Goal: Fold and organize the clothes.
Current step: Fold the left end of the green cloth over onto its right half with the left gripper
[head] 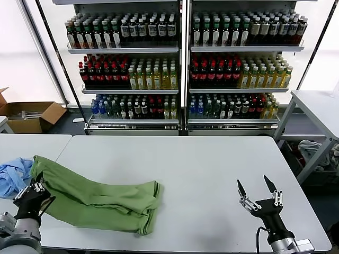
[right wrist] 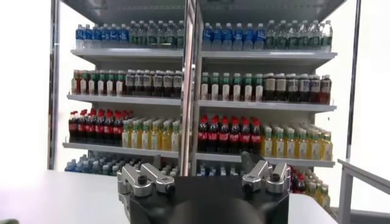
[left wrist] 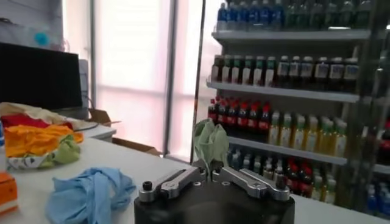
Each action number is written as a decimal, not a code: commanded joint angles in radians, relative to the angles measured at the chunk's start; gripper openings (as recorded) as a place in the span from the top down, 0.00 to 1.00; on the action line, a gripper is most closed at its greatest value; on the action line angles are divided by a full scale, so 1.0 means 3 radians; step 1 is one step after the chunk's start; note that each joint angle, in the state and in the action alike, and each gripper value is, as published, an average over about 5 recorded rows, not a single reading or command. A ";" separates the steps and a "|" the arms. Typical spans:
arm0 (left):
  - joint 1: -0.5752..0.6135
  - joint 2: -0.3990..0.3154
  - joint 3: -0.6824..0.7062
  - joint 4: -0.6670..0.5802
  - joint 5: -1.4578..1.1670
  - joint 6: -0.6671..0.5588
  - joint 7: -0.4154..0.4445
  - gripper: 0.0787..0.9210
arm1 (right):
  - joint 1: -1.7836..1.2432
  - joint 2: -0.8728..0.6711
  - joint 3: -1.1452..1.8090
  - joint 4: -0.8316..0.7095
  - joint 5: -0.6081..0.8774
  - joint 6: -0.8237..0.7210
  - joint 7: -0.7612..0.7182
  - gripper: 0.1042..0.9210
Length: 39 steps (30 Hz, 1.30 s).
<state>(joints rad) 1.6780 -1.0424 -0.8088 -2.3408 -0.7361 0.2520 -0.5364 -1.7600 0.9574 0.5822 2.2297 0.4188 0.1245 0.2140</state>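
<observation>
Head view: shirt (head: 100, 198) in left claw (head: 36, 186).

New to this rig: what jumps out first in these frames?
The green shirt, rumpled across the white table's near left, with the left hand shut on its edge; the wrist view shows green cloth pinched there. Behind stands a wall of drink shelves packed with bottles. The right hand hovers open over the table's near right, holding nothing.

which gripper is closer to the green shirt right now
Left. The left gripper is shut on the green shirt; the right gripper hovers open, well off to the shirt's right.
</observation>
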 commanded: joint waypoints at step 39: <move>-0.0489 -0.0230 0.2450 0.0802 0.1772 -0.0394 0.0342 0.98 | 0.0032 0.0066 -0.0058 -0.0015 -0.0063 0.0008 -0.0007 0.12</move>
<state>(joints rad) 1.5457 -1.1115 -0.1275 -2.1722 -0.2521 0.1526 -0.4388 -1.7520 0.9754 0.5671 2.2236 0.4028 0.1272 0.2119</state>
